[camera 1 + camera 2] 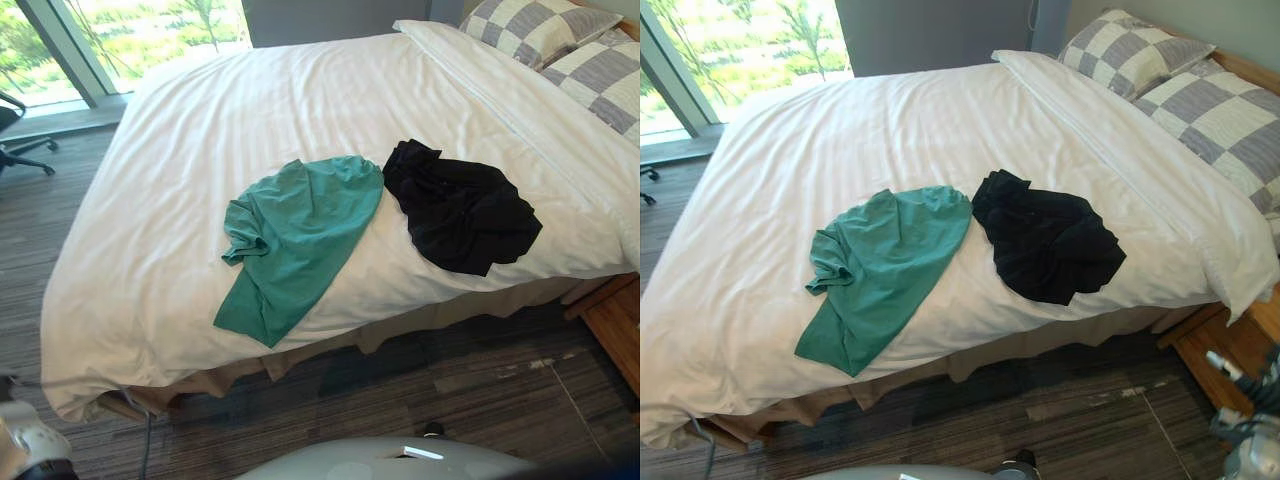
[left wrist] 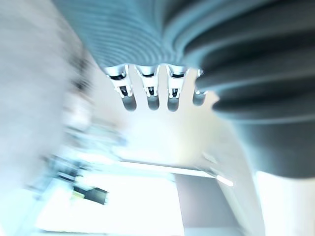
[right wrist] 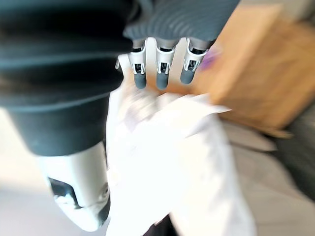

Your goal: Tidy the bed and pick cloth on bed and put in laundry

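Green cloth lies crumpled and partly spread on the white duvet of the bed, near the bed's near edge, with its lower end reaching almost to that edge. Just beside it, toward the robot's right, sits a black cloth bunched in a loose heap; the two nearly touch at their upper ends. Both rest on the bed, and neither is held. Checked grey-and-white pillows lie at the head of the bed on the far right, with the duvet folded back below them.

The left hand hangs low at the robot's left side, well apart from the cloths; its fingers look relaxed and hold nothing. The right hand is low at the right side, fingers likewise loose and empty, with white bedding and a wooden nightstand blurred past them.

Dark striped floor runs along the bed's near side. A window stands beyond the far left corner, with an office chair near it.
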### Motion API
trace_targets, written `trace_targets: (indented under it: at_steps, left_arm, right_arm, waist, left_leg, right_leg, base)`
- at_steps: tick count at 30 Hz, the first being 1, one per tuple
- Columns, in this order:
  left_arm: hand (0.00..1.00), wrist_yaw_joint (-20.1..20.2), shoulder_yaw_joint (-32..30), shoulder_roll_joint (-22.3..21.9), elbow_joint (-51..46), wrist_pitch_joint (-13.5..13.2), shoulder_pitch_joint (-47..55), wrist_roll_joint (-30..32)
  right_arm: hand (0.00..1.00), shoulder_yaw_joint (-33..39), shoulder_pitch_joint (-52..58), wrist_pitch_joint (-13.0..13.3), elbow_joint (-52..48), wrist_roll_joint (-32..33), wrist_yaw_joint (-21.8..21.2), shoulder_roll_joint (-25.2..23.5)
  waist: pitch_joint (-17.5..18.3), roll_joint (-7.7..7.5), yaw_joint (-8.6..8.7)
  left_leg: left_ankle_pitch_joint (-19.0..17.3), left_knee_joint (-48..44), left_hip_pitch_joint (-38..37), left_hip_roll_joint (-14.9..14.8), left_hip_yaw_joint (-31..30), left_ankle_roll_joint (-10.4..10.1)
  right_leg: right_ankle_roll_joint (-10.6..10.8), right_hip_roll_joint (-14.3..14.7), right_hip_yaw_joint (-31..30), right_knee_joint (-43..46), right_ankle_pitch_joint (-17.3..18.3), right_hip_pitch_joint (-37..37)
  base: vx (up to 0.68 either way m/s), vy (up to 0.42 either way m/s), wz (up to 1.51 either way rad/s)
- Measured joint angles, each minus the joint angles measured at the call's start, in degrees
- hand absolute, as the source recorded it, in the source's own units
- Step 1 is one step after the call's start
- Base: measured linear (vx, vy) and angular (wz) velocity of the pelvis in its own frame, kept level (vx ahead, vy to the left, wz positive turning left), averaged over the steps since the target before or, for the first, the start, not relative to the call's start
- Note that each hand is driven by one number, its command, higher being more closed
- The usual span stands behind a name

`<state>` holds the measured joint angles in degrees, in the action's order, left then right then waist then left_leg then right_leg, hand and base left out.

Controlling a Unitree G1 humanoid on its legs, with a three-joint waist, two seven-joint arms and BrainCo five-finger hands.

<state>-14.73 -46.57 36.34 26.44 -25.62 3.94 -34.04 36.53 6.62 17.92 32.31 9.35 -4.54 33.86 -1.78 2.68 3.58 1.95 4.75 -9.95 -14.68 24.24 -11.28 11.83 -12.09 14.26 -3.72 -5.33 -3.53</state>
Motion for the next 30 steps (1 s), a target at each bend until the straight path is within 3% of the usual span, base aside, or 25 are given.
trace_targets:
  at_steps: [4, 6, 9, 10, 12, 14, 16, 17, 22, 25, 27, 30]
  left_arm:
    - [0.0, 2.6, 7.2, 8.7, -3.6, 1.6, -4.3, 5.9]
    - [0.0, 3.6, 13.6, 12.5, -3.7, 3.4, -8.6, 8.2]
    - [0.0, 5.0, 27.3, 16.3, -0.4, 6.7, -20.4, 12.8]
    - [0.0, 5.4, 32.7, 16.7, 2.2, 9.0, -26.7, 15.0]
    - [0.0, 5.4, 40.4, 16.8, 7.9, 12.6, -38.7, 18.0]
    - [0.0, 4.7, 47.0, 16.4, 12.3, 17.1, -52.3, 20.4]
    - [0.0, 4.5, 49.9, 14.7, 12.7, 19.7, -57.7, 22.4]
    - [0.0, 4.3, 51.6, 12.4, 12.7, 22.7, -61.6, 24.8]
    - [0.0, 4.4, 55.7, 8.2, 12.7, 30.2, -68.7, 31.4]
    - [0.0, 5.3, 57.9, 4.9, 13.1, 33.2, -71.1, 32.4]
    - [0.0, 7.7, 59.1, 3.8, 13.2, 36.7, -71.8, 36.0]
    - [0.0, 13.3, 59.8, 2.7, 15.1, 43.9, -71.8, 41.2]
  right_arm:
    - [0.0, -9.1, -3.8, -0.2, -3.0, -4.2, -0.3, 5.5]
    - [0.0, -14.0, -7.3, -0.7, -3.6, -4.7, -0.3, 7.2]
    - [0.0, -22.5, -15.7, -1.4, -3.4, -6.3, 0.1, 9.9]
    - [0.0, -25.5, -21.1, -1.5, -2.5, -6.8, 0.4, 11.2]
    - [0.0, -30.4, -32.1, -1.6, 1.1, -6.7, 1.1, 14.3]
    - [0.0, -34.7, -45.9, -1.4, 3.7, -5.0, 2.5, 17.1]
    - [0.0, -35.3, -50.4, -1.3, 3.4, -4.0, 2.8, 17.6]
    - [0.0, -35.5, -51.9, -1.3, 2.1, -2.8, 3.2, 17.6]
    - [0.0, -37.2, -51.8, -1.7, -4.9, -1.5, 3.5, 16.2]
    - [0.0, -37.2, -51.8, -1.7, -9.3, -0.4, 3.9, 15.8]
    - [0.0, -37.2, -51.8, -1.8, -12.8, -0.4, 4.2, 15.7]
    - [0.0, -37.2, -51.8, -2.7, -14.1, -0.5, 3.6, 15.3]
  waist:
    - [-0.3, -0.54, -0.27]
    - [-0.6, -0.91, -0.3]
    - [-3.2, -1.9, -0.03]
    - [-5.7, -1.4, 0.27]
    - [-9.8, -1.43, 1.29]
    - [-16.8, -0.64, 3.15]
    - [-20.5, 0.62, 3.64]
    - [-22.8, 1.19, 3.68]
    - [-25.4, 0.09, 5.48]
    - [-25.8, -0.7, 5.82]
    - [-25.8, -0.99, 6.28]
    - [-26.0, -1.66, 6.15]
  left_leg:
    - [0.1, 0.0, 0.0, 0.0, -0.1, 0.2]
    - [0.2, 0.0, 0.1, 0.0, -0.2, 0.3]
    - [0.9, 0.0, 1.2, 0.3, -0.2, 0.8]
    - [1.3, -0.1, 2.5, 0.5, -0.1, 1.0]
    - [2.2, -1.1, 6.6, 1.0, -0.3, 1.6]
    - [4.1, -2.1, 11.7, 1.1, -1.0, 2.2]
    - [5.2, -1.9, 13.5, 0.9, -0.6, 2.4]
    - [5.6, -1.8, 14.5, 0.6, 1.2, 2.5]
    - [5.8, -1.8, 15.2, 0.4, 6.9, 2.6]
    - [5.8, -1.9, 15.5, 0.4, 8.8, 2.6]
    - [5.8, -2.0, 17.4, 0.2, 9.8, 2.6]
    - [5.8, -2.9, 20.2, -0.4, 10.6, 2.6]
  right_leg:
    - [-0.5, 0.0, 0.3, -0.5, 0.0, -0.4]
    - [0.1, 0.0, 0.3, -0.8, -0.3, -0.4]
    - [-0.1, -0.1, -0.2, -1.3, -1.8, 0.7]
    - [-0.1, -0.2, -0.9, -1.2, -2.2, 2.3]
    - [-0.8, -0.9, -1.6, 0.7, -3.0, 7.1]
    - [-1.4, -1.1, -2.6, 2.4, -4.6, 12.9]
    - [-1.8, -0.9, -3.1, 3.2, -5.2, 15.4]
    - [-2.0, -0.7, -4.4, 4.6, -5.1, 18.0]
    - [-3.2, -0.4, -6.8, 9.8, -4.3, 23.8]
    - [-4.0, -0.4, -7.4, 12.6, -3.0, 26.3]
    - [-4.4, -0.4, -7.5, 15.0, -1.8, 29.6]
    - [-4.5, -0.1, -7.8, 16.2, -0.9, 32.8]
  base:
    - [-0.07, -0.005, 0.04]
    - [-0.07, -0.003, 0.02]
    - [-0.09, -0.002, -0.06]
    - [-0.13, -0.002, -0.12]
    - [-0.19, -0.003, -0.01]
    - [-0.18, -0.014, 0.05]
    - [-0.08, -0.025, -0.15]
    - [0.0, -0.026, -0.29]
    - [0.04, 0.001, -0.34]
    - [0.04, 0.009, -0.15]
    - [0.0, -0.021, 0.0]
    - [-0.02, -0.06, -0.06]
